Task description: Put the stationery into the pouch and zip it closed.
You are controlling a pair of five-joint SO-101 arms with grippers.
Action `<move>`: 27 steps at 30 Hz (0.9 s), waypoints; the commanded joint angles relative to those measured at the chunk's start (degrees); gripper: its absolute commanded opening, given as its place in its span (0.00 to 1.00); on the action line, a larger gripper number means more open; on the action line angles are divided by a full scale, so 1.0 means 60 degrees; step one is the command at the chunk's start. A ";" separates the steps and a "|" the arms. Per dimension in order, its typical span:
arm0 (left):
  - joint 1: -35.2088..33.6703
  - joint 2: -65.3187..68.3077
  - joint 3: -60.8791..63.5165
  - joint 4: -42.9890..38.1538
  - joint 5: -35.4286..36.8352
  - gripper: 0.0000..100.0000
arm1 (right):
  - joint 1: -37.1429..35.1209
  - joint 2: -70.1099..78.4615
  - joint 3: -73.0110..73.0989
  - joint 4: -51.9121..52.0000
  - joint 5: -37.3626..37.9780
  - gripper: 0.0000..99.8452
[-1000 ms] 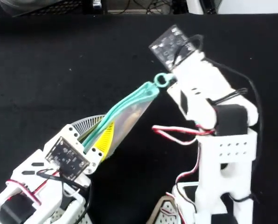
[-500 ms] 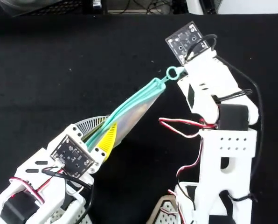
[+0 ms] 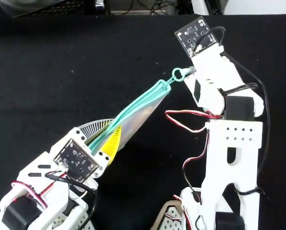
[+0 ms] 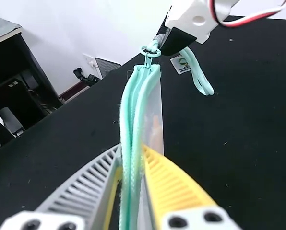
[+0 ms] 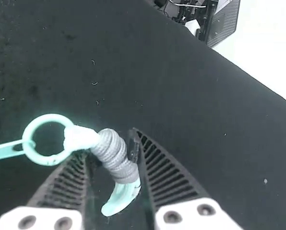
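Teal-edged, translucent pouch (image 3: 133, 115) hangs above the table (image 3: 47, 72), stretched taut btwn the two arms. Left gripper (image 3: 104, 133) has its grey and yellow jaws clamped on the pouch's near end. Right gripper (image 3: 188, 76) is at the far end, jaws pinched on the zip pull (image 5: 112, 155), i.e. the wound cord just behind its teal ring (image 5: 43, 139). Progress, as a judgement: the stationery looks to be inside already, since an orange shape (image 4: 155, 127) shows thru the side wall in the left wrist view, tho can't tell which item it is. The slider (image 4: 150, 67) sits right at the far end by the right gripper, and the two teal zip edges run close together along the whole length, so the zip looks closed or v. nearly so. Prob. left to do: confirm the last bit of travel, then let go and set the pouch down. Surface is black cloth w/ a few lint specks. Behind it are a white wall (image 4: 85, 28), a dark cabinet (image 4: 13, 81) and some cables.
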State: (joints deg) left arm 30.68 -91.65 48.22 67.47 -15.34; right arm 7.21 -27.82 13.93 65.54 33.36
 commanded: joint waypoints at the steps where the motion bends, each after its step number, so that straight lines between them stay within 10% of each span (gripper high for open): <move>1: -0.0007 -0.0264 -0.0125 0.0366 0.0059 0.03 | 0.1832 0.0740 -0.0564 -0.0557 -0.0147 0.01; 23: -0.0081 -0.0278 -0.0139 0.0396 0.0059 0.03 | 0.1993 0.0637 -0.0505 0.0190 -0.0205 0.02; 27: -0.0081 -0.0278 -0.0139 0.0352 0.0059 0.03 | 0.0967 -0.0374 -0.0447 0.1612 -0.0205 0.16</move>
State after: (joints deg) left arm 30.42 -93.14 48.31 69.76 -14.90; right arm 17.05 -24.92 12.62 70.55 32.66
